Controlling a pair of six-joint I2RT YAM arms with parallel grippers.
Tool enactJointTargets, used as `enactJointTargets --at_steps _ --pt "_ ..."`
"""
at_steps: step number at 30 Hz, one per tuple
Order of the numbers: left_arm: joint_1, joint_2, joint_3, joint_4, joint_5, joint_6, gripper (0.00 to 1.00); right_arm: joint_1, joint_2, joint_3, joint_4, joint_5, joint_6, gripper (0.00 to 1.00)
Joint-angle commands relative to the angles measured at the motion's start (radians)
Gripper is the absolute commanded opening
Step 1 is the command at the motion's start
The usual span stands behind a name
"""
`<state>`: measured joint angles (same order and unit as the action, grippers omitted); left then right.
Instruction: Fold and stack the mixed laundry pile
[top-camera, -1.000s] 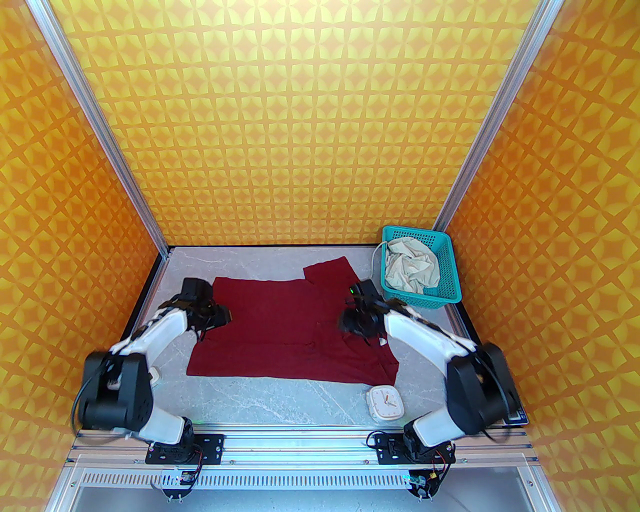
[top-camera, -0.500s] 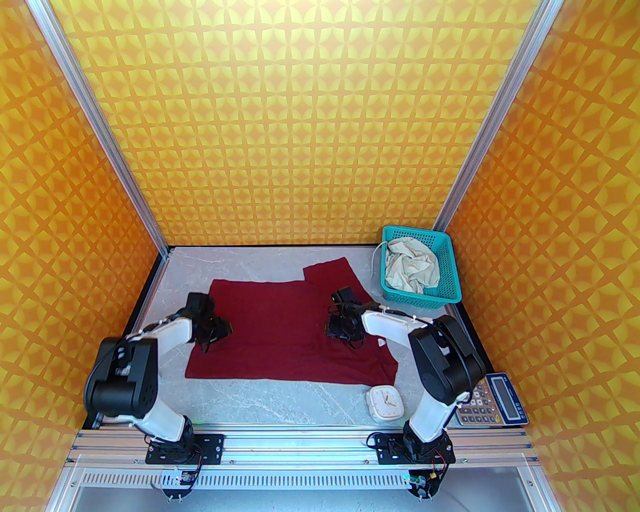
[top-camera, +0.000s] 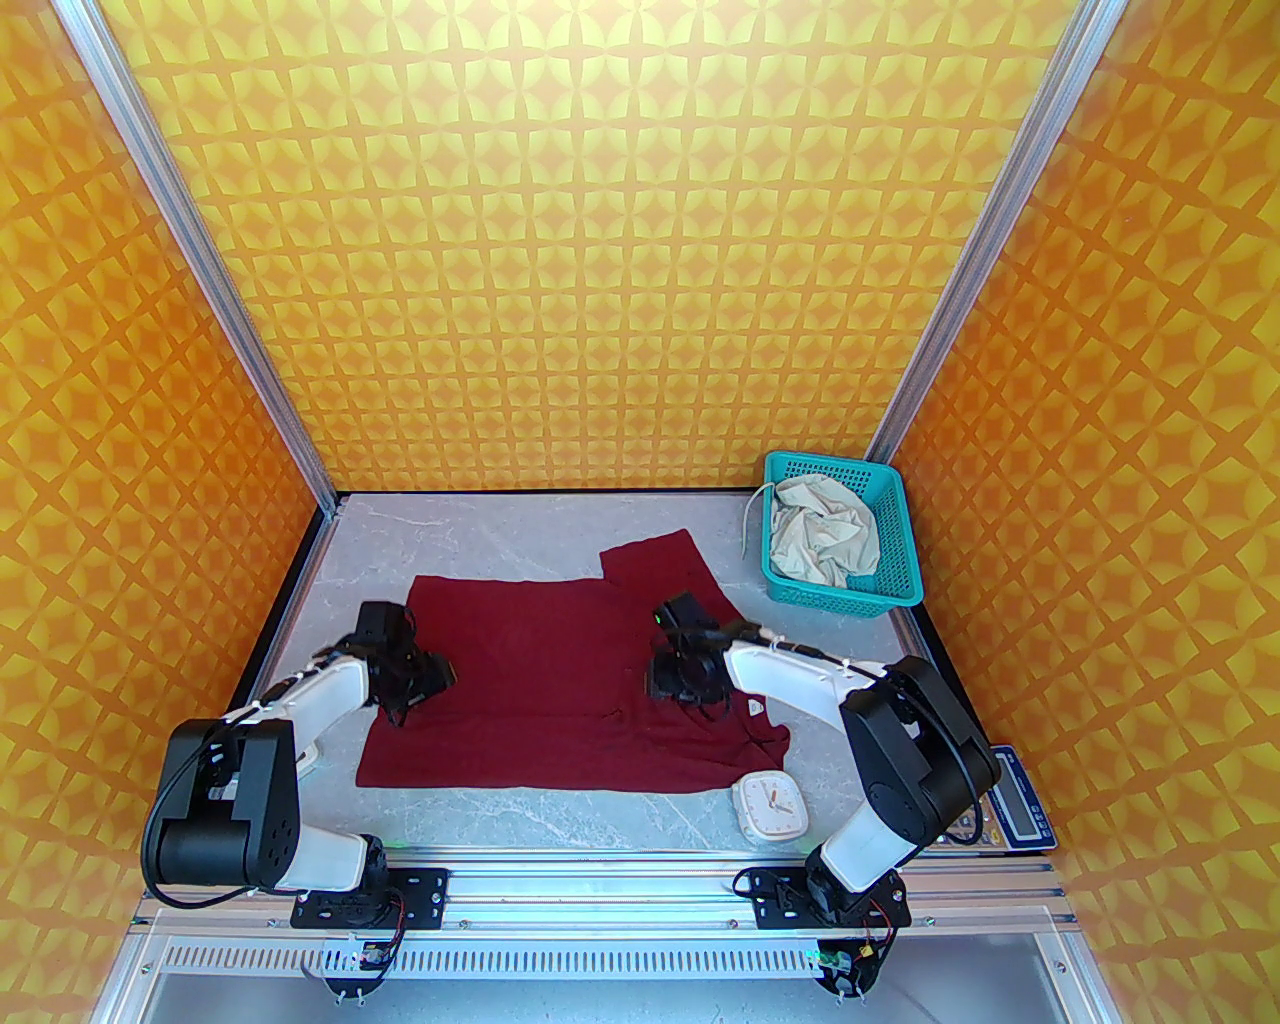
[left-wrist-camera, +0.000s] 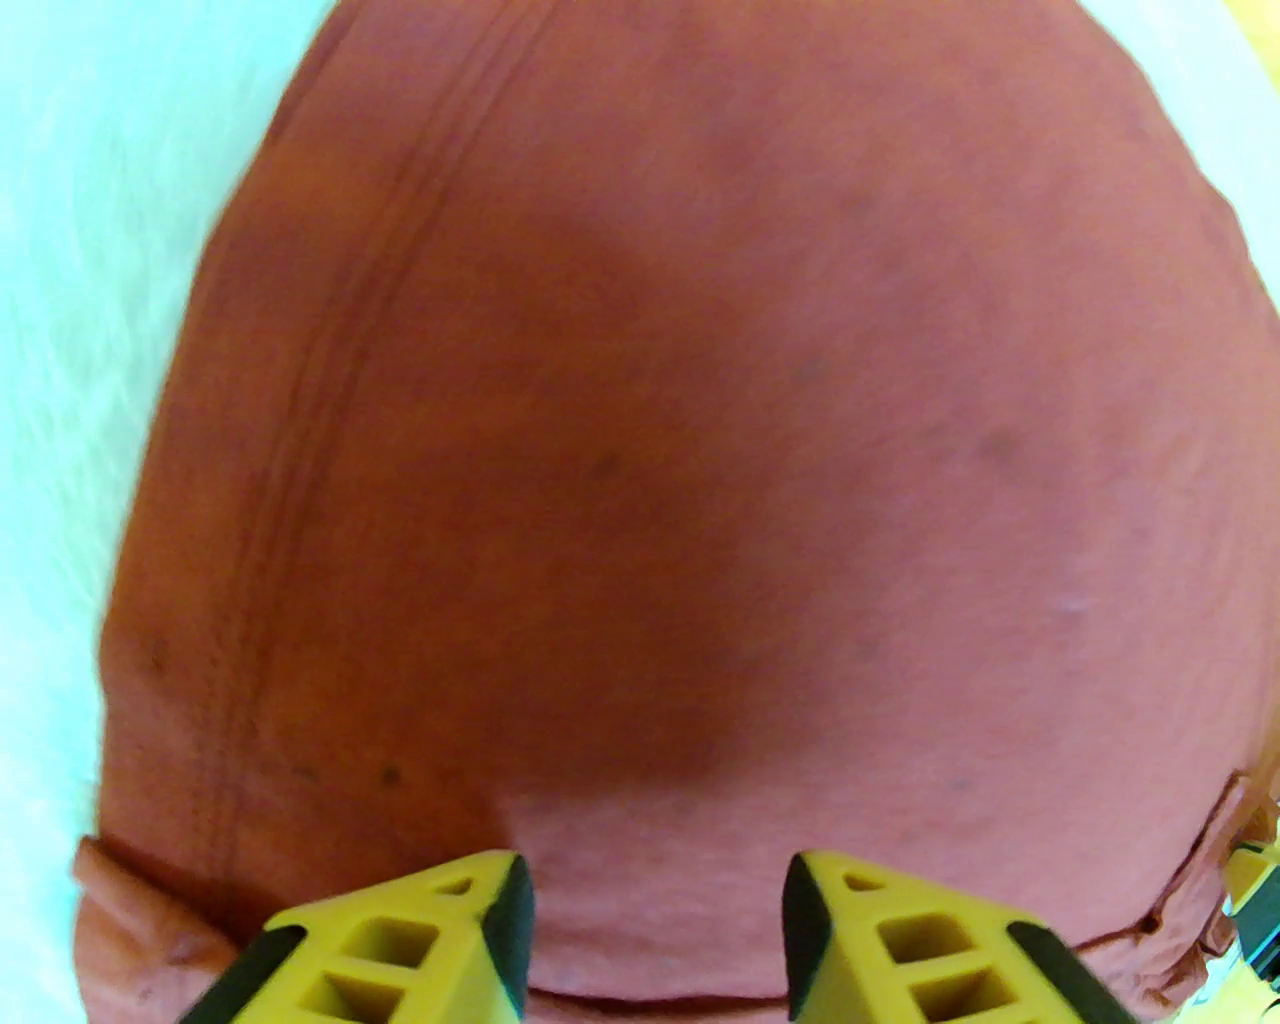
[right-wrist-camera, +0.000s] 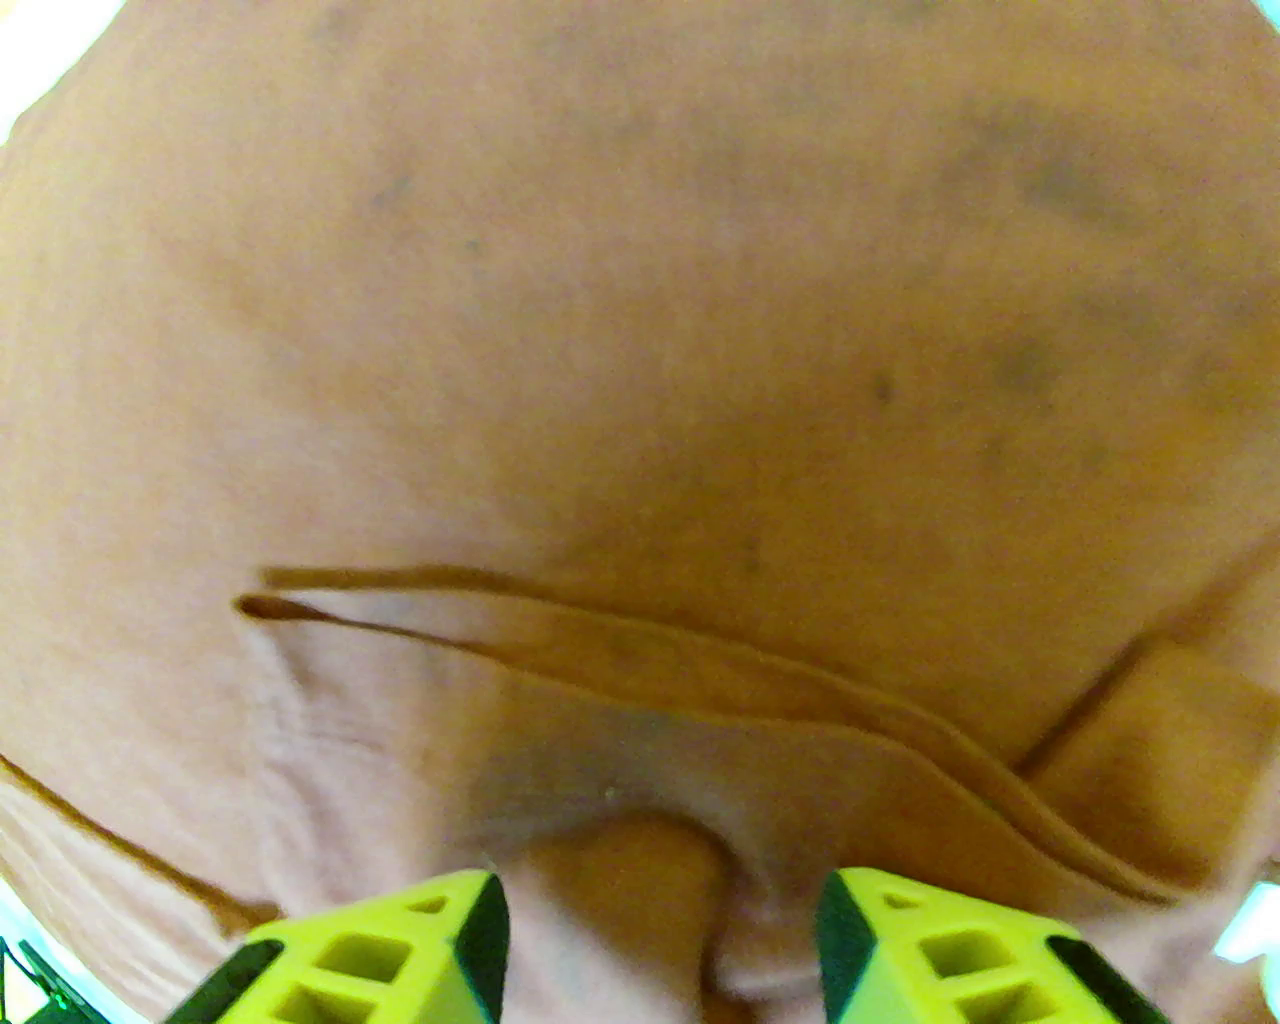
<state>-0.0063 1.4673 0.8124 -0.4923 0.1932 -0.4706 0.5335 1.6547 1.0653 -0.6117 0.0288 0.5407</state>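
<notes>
- Dark maroon-red shirt (top-camera: 560, 680) lies spread flat on the grey marbled tabletop (top-camera: 540, 520), mid-table, between the two arms. One sleeve points toward the far right. A white neck label (top-camera: 757, 707) shows beside the right arm.
- Left arm (top-camera: 320, 690) reaches over the shirt's left edge. Left jaws stand apart, pointing down at the cloth. In the left wrist view, smooth shirt fabric lies in the gap between the yellow fingers (left-wrist-camera: 400, 940), with nothing pinched.
- Right arm (top-camera: 800, 690) reaches over the shirt's right part, near the sleeve. Right jaws also stand apart. In the right wrist view, a small pucker of cloth rises in the gap, clear of both fingers (right-wrist-camera: 380, 950). A folded edge runs across just beyond it.
- Cream-beige shorts (top-camera: 820, 535) sit crumpled inside the teal mesh basket (top-camera: 897, 545) at the far right corner of the tabletop. The drawstring (top-camera: 750, 520) hangs over the basket's left rim.
- White rounded-square clock (top-camera: 770, 805) lies face up just beside the shirt's near right corner.
- Grey device with a display (top-camera: 1020, 815) sits at the near right edge, partly hidden behind the right arm.
</notes>
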Motion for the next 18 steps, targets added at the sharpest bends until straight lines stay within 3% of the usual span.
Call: enactJointTargets --at_steps 1,10,18 --pt "0.009 0.064 0.171 -0.061 -0.027 0.080 0.49 -0.053 0.040 0.176 -0.085 0.064 -0.101 0.58" --pt "0.062 0.501 0.678 -0.205 -0.115 0.204 0.46 -0.198 0.284 0.504 -0.042 0.001 -0.263 0.56" --pt "0.078 0.754 1.009 -0.320 -0.195 0.275 0.50 -0.267 0.475 0.729 -0.071 -0.042 -0.308 0.54"
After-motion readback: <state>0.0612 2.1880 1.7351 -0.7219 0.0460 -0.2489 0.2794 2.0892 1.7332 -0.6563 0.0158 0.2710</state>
